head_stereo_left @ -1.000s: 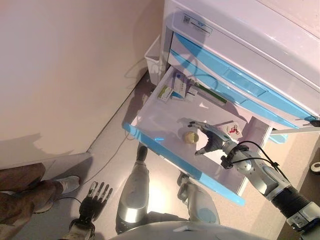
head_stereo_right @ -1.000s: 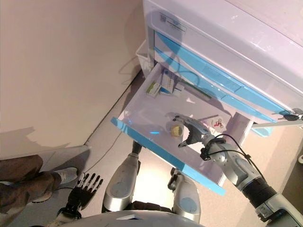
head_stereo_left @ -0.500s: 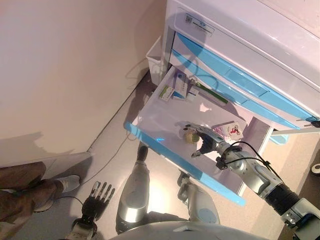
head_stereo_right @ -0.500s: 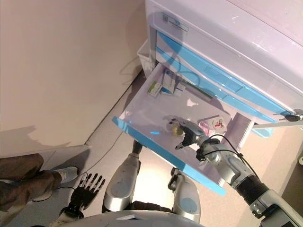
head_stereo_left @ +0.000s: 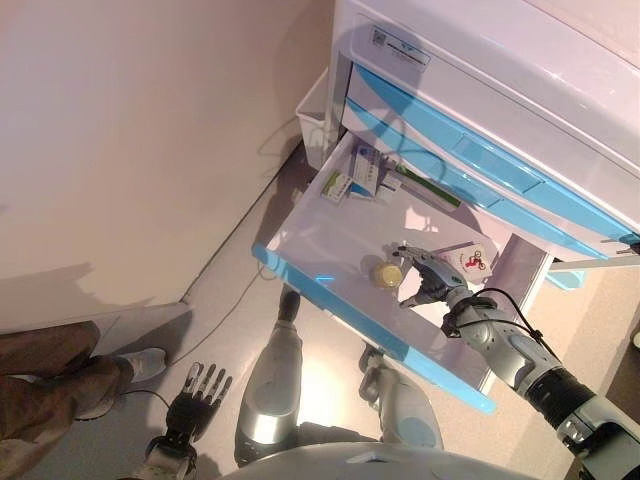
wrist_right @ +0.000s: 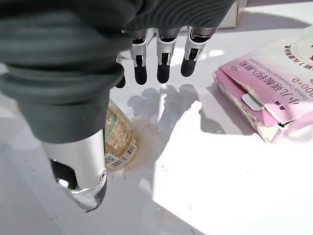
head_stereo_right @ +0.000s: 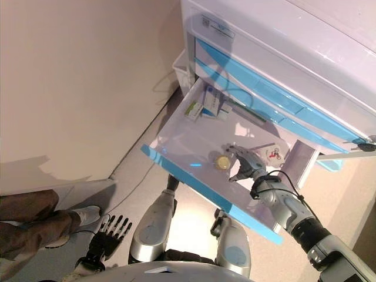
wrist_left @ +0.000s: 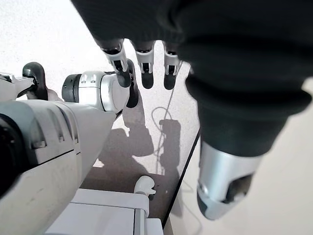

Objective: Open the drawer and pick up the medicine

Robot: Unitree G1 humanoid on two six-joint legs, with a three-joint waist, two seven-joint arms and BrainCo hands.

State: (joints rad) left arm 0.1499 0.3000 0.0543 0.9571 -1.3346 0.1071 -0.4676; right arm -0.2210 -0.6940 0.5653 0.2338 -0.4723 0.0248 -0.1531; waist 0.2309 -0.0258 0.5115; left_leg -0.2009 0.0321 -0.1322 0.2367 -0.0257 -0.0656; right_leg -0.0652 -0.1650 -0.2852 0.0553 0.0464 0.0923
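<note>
The white drawer with a blue front stands pulled out of the cabinet. A small amber medicine bottle stands upright on the drawer floor, also seen close up as the bottle. My right hand hovers in the drawer just right of the bottle, open, its fingers straight and its thumb beside the bottle without gripping it. A pink medicine box lies to the hand's other side. My left hand hangs open low by the floor.
Several small medicine boxes lie at the drawer's back left corner. The white cabinet has more blue-fronted drawers above. A white bin stands by the wall. A person's leg and shoe are at lower left.
My right hand had closed in over the bottle half a second ago and has drawn back a little to the right. The bottle stays where it stood.
</note>
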